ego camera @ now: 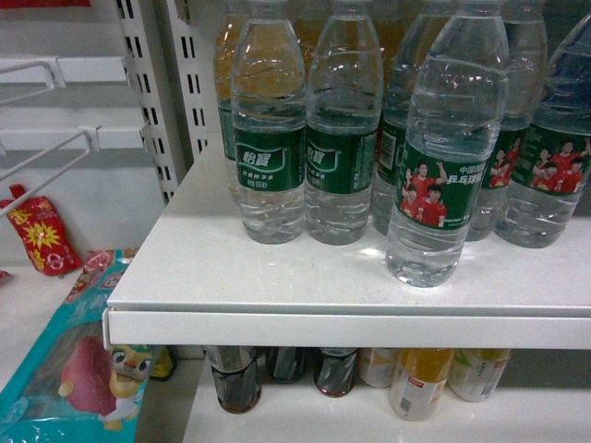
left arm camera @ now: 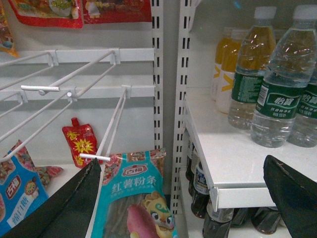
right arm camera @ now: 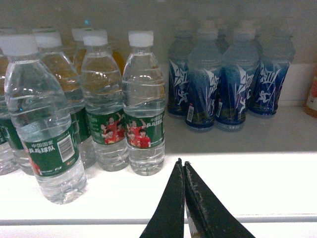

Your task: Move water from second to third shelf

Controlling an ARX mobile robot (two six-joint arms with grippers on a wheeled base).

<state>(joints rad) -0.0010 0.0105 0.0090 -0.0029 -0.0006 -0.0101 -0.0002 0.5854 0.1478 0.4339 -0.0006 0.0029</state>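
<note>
On the white shelf (ego camera: 277,277) stand several clear water bottles with green labels. One water bottle (ego camera: 441,148) stands in front of the others, nearest the shelf edge, upright, and its label shows people in red shirts. Behind it, two bottles (ego camera: 305,129) stand side by side (their labels show white writing). Under the shelf, dark bottles (ego camera: 235,377) and yellowish bottles (ego camera: 420,378) stand on a lower shelf. At left lies a teal snack bag (ego camera: 78,369), and a red packet (ego camera: 39,233) lies behind it.
</note>
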